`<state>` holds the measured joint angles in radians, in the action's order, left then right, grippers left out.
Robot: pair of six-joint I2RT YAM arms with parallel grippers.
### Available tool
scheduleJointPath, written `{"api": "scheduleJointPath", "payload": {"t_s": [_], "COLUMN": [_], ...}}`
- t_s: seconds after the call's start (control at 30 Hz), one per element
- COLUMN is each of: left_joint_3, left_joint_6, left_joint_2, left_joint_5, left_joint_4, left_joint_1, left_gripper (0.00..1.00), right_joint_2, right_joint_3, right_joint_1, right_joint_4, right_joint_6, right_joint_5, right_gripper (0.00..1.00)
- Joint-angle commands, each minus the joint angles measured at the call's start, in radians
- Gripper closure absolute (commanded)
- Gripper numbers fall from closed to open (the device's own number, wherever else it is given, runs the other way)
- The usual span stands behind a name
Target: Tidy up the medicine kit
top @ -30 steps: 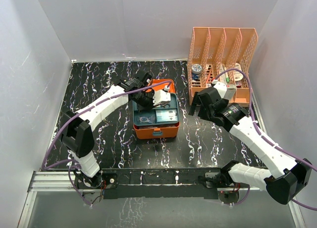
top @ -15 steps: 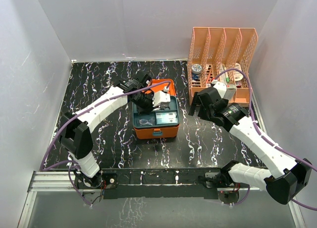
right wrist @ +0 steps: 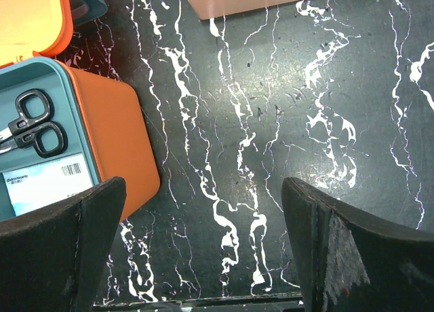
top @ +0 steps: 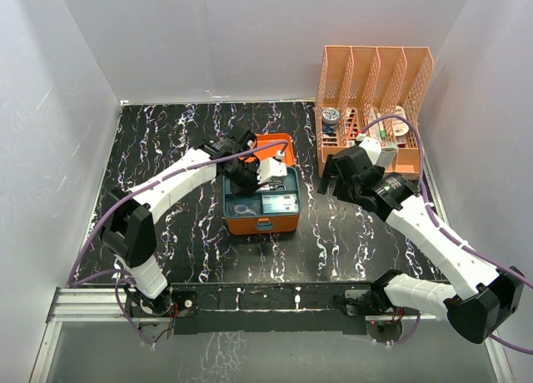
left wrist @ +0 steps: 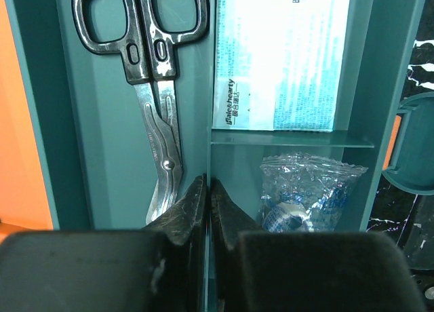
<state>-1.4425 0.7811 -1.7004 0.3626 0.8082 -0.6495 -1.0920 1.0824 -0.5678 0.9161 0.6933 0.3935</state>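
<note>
L gripper [left wrist: 207, 193] was pressed together astride the teal tray [left wrist: 95, 156] divider, w/ the medicine kit [top: 263, 222] directly beneath: orange box, rounded corners, lid up. Wrist cam showed scissors [left wrist: 161, 115] left of tips, printed packet [left wrist: 281, 54] ahead-right, wrapped roll [left wrist: 298, 197] right. R gripper [right wrist: 203, 217] stood spread wide, kit to its left.

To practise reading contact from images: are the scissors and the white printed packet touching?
Apart. The left wrist view shows the scissors and white printed packet in separate compartments, with a teal divider wall between them.
</note>
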Motion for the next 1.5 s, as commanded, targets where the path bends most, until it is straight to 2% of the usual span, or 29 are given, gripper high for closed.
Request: {"api": "scheduleJointPath", "payload": {"t_s": [0.0,0.37,0.5,0.63,0.9,1.07,1.13,1.27,1.33,1.47], "left_joint_3": [0.01,0.035,0.023,0.015,-0.056,-0.126,-0.162,-0.221,-0.234,-0.264], "left_joint_6": [-0.013,-0.063,-0.083,-0.093,-0.183,-0.329,-0.4,-0.56,-0.612,-0.71], "left_joint_2": [0.029,0.039,0.057,0.078,0.144,0.186,0.187,0.16,0.139,0.053], "left_joint_5": [0.003,-0.03,-0.044,-0.058,-0.09,-0.131,-0.131,-0.02,0.052,0.1], "left_joint_4": [-0.01,-0.011,-0.016,-0.017,-0.046,-0.13,-0.151,-0.186,-0.195,-0.192], "left_joint_1": [-0.004,-0.007,-0.007,-0.007,-0.007,0.007,0.046,0.229,0.325,0.471], "left_gripper": [1.0,1.0,0.73,0.54,0.39,0.17,0.13,0.02,0.01,0.01], "right_joint_2": [0.02,0.007,-0.003,-0.011,-0.043,-0.147,-0.213,-0.383,-0.483,-0.69], "right_joint_3": [0.002,-0.002,0.001,-0.001,0.032,0.129,0.201,0.423,0.53,0.74], "right_joint_1": [0.005,0.007,0.008,0.008,0.012,0.028,0.048,0.109,0.153,0.248], "right_joint_4": [-0.029,-0.047,-0.061,-0.075,-0.105,-0.164,-0.191,-0.208,-0.21,-0.191], "right_joint_6": [-0.005,-0.022,-0.03,-0.037,-0.077,-0.177,-0.239,-0.342,-0.383,-0.411], "right_joint_5": [0.015,0.006,0.0,-0.008,-0.04,-0.152,-0.226,-0.406,-0.509,-0.664], "right_gripper": [0.02,0.02,0.02,0.02,0.02,0.02,0.02,0.02,0.02,0.02]}}
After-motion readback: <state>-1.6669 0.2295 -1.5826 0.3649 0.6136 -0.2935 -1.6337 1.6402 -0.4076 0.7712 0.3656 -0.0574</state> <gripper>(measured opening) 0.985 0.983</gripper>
